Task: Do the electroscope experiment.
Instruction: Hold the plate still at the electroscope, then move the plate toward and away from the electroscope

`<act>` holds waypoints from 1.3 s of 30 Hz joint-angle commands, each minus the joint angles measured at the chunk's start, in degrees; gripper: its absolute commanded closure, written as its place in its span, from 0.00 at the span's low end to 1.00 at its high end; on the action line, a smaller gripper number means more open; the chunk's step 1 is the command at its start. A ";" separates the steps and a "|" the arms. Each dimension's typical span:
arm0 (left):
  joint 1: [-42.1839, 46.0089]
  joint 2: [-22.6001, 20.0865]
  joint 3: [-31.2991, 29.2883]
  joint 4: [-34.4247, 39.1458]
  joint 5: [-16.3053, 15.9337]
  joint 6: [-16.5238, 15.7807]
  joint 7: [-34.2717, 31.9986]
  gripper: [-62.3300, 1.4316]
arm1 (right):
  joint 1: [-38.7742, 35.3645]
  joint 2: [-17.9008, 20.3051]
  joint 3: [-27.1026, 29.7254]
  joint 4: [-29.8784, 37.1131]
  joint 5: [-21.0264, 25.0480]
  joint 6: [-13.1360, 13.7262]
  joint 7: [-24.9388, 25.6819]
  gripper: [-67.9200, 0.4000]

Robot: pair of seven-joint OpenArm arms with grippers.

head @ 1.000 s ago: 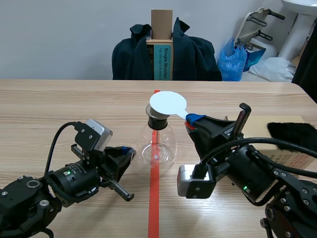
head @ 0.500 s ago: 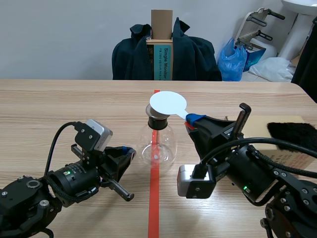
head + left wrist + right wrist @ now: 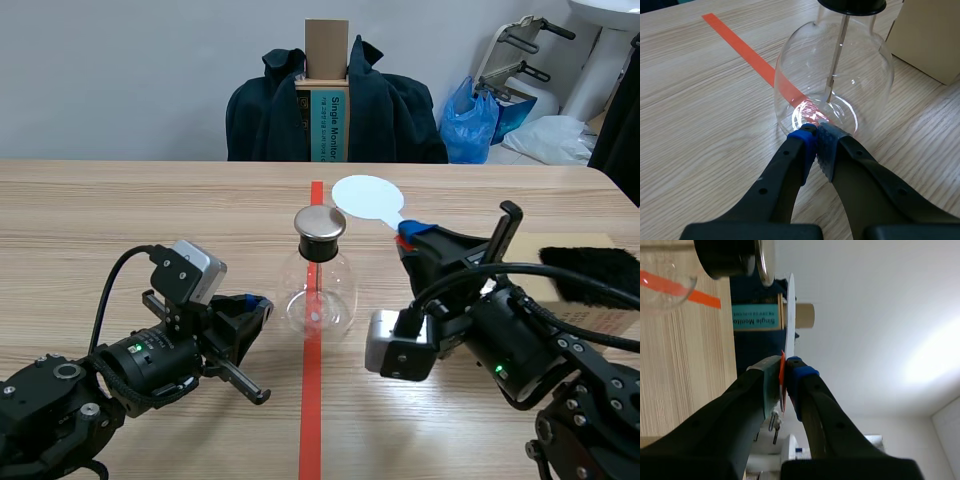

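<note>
Box label (image 3: 328, 125) "Single Monitor" | left claw (image 3: 816, 137) closed, empty | right claw (image 3: 784, 372) pinching white disc (image 3: 367, 196)

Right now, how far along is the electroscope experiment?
Done: the right gripper grips the white disc. In hand: the disc hangs beside the metal cap of the flask, not touching. Left: bringing it to the cap, probably; the left gripper sits shut at the flask's base.

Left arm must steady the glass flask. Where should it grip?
Likely the short neck under the black stopper, coming level from the left gripper's own side: the round bulb looks too wide and slick, and the metal cap should stay free for the white disc.
</note>
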 commanded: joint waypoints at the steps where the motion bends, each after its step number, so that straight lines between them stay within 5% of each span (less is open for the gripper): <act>1: -0.02 0.15 -0.48 1.38 -0.31 -0.11 -1.09 0.95 | 0.94 0.59 0.07 0.85 0.44 -0.66 -2.12 0.98; 11: -0.02 0.15 -0.48 1.38 -0.31 -0.11 -1.09 0.95 | 0.94 0.59 0.17 0.85 0.44 -0.66 -18.95 0.98; 16: -0.02 0.15 -0.48 1.38 -0.31 -0.11 -1.09 0.95 | 0.96 0.61 0.17 0.85 0.44 -0.66 -20.24 0.98; 39: -0.02 0.15 -0.48 1.38 -0.31 -0.11 -1.09 0.95 | 0.96 0.59 0.15 0.85 0.15 -0.83 8.22 0.98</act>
